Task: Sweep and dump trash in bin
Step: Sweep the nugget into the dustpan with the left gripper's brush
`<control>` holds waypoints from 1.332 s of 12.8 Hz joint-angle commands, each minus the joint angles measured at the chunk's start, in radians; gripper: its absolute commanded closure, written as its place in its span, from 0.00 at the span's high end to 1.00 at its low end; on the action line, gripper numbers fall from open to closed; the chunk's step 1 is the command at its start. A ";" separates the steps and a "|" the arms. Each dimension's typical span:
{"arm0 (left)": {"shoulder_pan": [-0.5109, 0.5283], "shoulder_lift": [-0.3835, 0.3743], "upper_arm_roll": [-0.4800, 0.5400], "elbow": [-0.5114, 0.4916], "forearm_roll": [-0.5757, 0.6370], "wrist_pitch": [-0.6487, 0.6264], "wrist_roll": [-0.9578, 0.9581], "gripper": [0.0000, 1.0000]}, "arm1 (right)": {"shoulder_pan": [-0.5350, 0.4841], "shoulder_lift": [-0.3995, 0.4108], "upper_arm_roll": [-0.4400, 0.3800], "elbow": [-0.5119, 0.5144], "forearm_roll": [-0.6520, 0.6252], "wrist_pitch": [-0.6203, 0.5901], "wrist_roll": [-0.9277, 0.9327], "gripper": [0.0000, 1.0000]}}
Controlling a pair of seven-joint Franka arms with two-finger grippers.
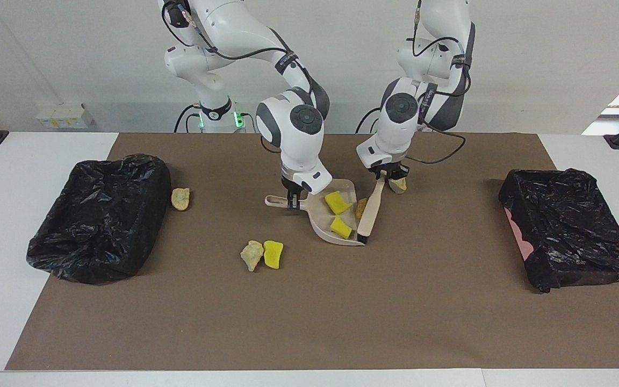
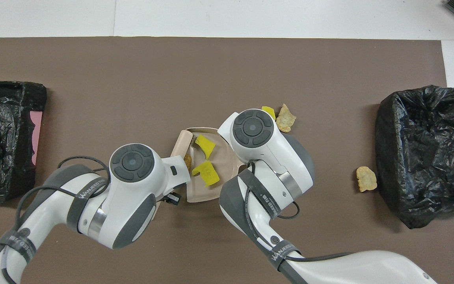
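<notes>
Bright, even indoor light, both views sharp.
Soft short shadows lie under the arms on the brown mat (image 1: pixel 309 322); faint glare speckles the black bin bags (image 1: pixel 100 215); no blur at edges.

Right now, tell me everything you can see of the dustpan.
The dustpan is pale beige, plastic-looking, with a flat tray, low raised walls and a thin handle with a hole in its end. It lies on the brown mat near the table's middle. The right gripper is shut on its handle. Two yellow sponge pieces lie in it; the brown lump sits at its open edge, pressed there by the brush that the left gripper holds.
</notes>
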 commanded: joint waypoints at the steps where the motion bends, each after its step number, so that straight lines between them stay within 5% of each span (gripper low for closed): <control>1: -0.054 -0.027 0.016 -0.014 -0.022 -0.006 -0.077 0.00 | -0.021 -0.015 0.005 -0.031 -0.029 0.013 -0.056 0.00; 6: -0.040 -0.031 0.022 0.096 -0.178 -0.156 -0.222 0.00 | -0.019 -0.018 0.005 -0.039 -0.025 0.024 -0.053 0.00; 10: -0.040 -0.090 0.022 0.080 -0.186 -0.262 -0.540 0.00 | -0.019 -0.018 0.005 -0.041 -0.025 0.035 -0.056 0.00; 17: -0.039 -0.277 0.025 -0.190 -0.174 -0.305 -0.799 0.00 | 0.001 -0.019 0.005 -0.091 -0.019 0.128 -0.053 0.00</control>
